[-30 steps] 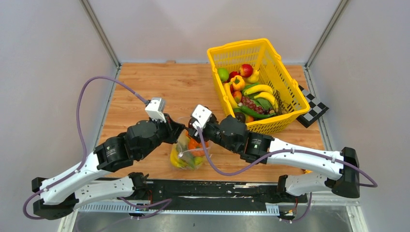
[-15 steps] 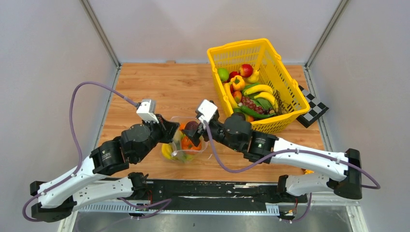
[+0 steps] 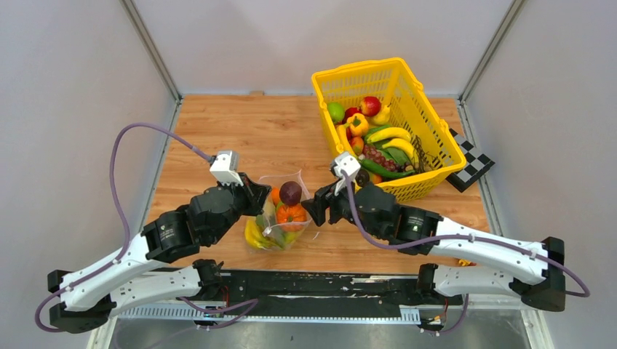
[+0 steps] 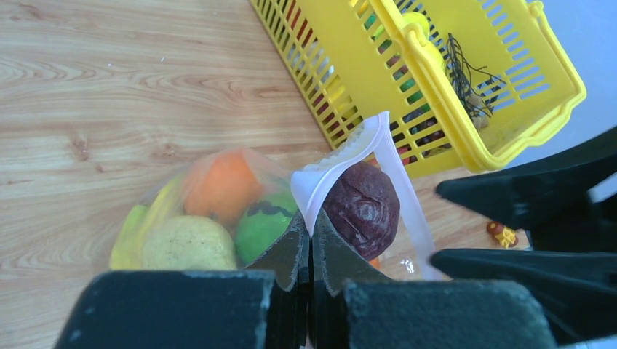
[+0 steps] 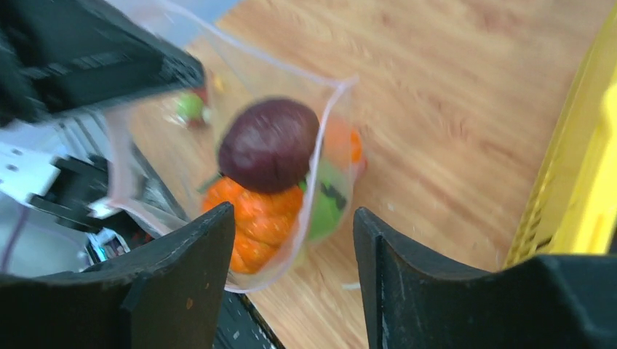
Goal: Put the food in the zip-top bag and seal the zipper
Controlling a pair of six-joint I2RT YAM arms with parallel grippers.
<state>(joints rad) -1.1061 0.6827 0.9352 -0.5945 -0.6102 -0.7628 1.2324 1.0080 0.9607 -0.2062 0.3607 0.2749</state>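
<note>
Top external: zip-top bag [image 3: 273,225] stands on the surface [image 3: 218,131] at lower centre, between the two arms, mouth up. Left jaws are pinched shut on its left rim. Right jaws are part-open and empty, just right of the bag; contact can't be told. Purple fruit [image 3: 290,193] sits on an orange pumpkin-like piece [image 3: 292,215], right at the mouth. More food is in the yellow basket [image 3: 356,80], upper right. Risk: the bag hangs from one pinch point, so if that slips it slumps and the top fruit rolls out.

Left wrist: jaws at bottom centre clamp the zipper [image 4: 356,147] strip, with the purple fruit against the strip just right of them. Risk: fruit riding that high blocks the strip from pressing closed.

Right wrist: blurred. Jaws are wide with nothing between them; the bag shows in the gap beyond the tips, centre-left. Risk: a grab at the near rim catches film only, or topples the pile.
</note>
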